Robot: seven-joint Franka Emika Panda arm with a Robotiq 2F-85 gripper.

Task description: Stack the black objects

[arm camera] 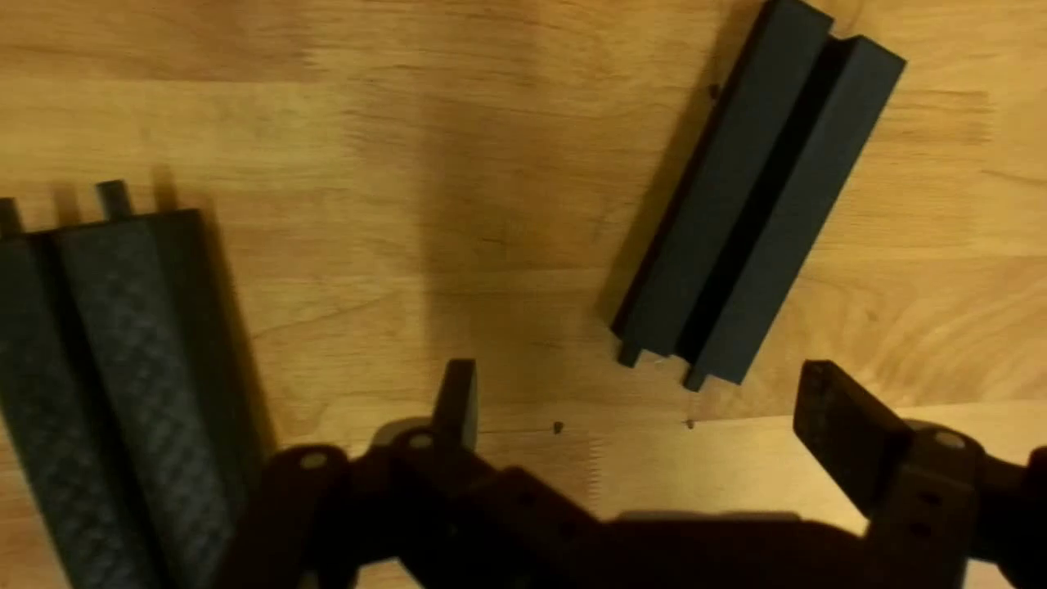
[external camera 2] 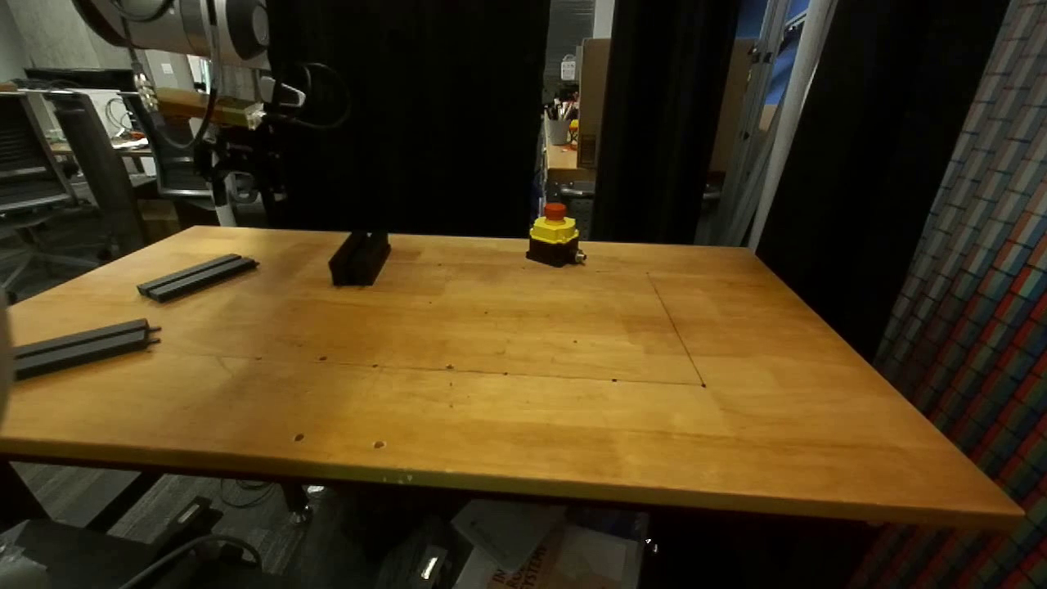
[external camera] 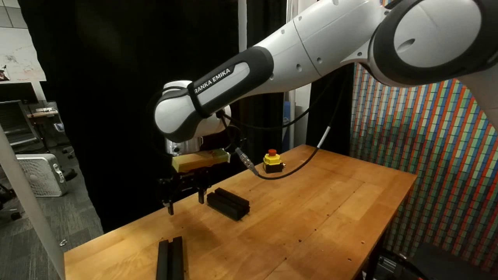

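My gripper [external camera: 186,205] hangs above the wooden table [external camera: 311,217], fingers [arm camera: 842,433] spread wide, bare wood showing between them. On the table, in an exterior view, lie a low grooved black bar [external camera 2: 204,280], a second low grooved black bar [external camera 2: 82,353] running out of view, and a taller grooved black block [external camera 2: 356,270]. Apart from these stands the red-and-yellow emergency-stop button [external camera 2: 554,227].

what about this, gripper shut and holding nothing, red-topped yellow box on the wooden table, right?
Not quite: the gripper is open, not shut, its fingers wide apart in the wrist view. It does hold nothing, and the red-topped yellow box is on the wooden table.
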